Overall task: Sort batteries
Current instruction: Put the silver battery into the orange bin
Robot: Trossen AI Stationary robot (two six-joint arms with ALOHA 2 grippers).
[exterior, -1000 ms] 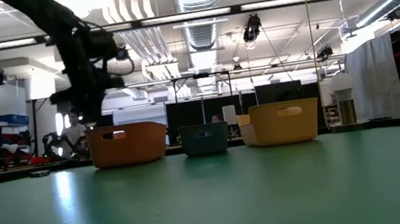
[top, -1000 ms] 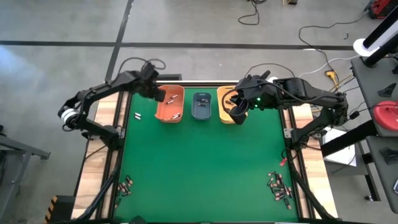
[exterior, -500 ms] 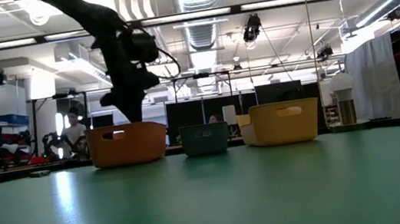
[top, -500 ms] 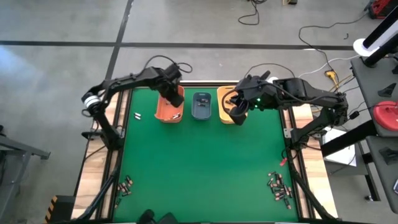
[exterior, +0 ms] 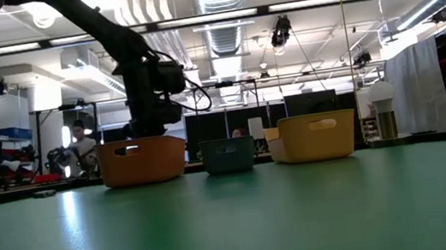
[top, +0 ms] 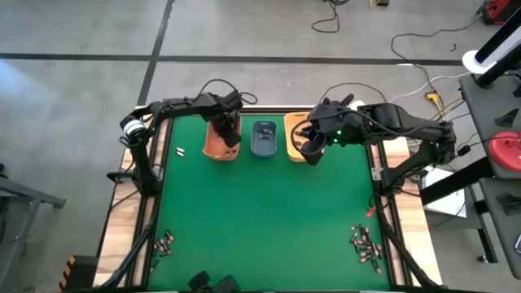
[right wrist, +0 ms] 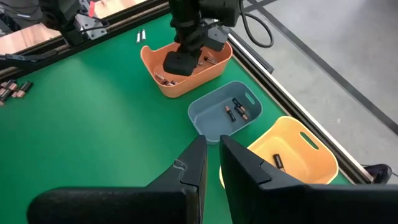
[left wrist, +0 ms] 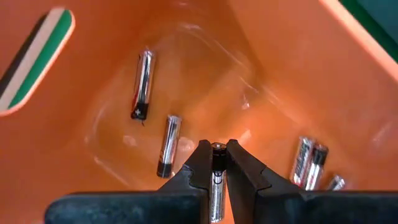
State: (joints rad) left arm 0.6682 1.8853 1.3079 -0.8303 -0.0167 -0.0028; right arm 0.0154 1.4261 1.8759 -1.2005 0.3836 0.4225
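Gleaming silver, dark-capped battery (left wrist: 216, 180) sits clamped, apparently upright, in left gripper (left wrist: 214, 163).

From above, the left pincer (top: 231, 137) covered much of the orange bin (top: 213, 147), hiding what lay beneath it. In the left wrist view, the lower end of the battery (left wrist: 216, 175) between the fingers ran off the picture's edge, and the left gripper's finger hid another battery (left wrist: 335, 183) (only its tip showed). The piles of batteries (top: 365, 243) on the worktop (top: 260, 220) were too small to tell sizes. At table height, the bins' walls hid their contents.
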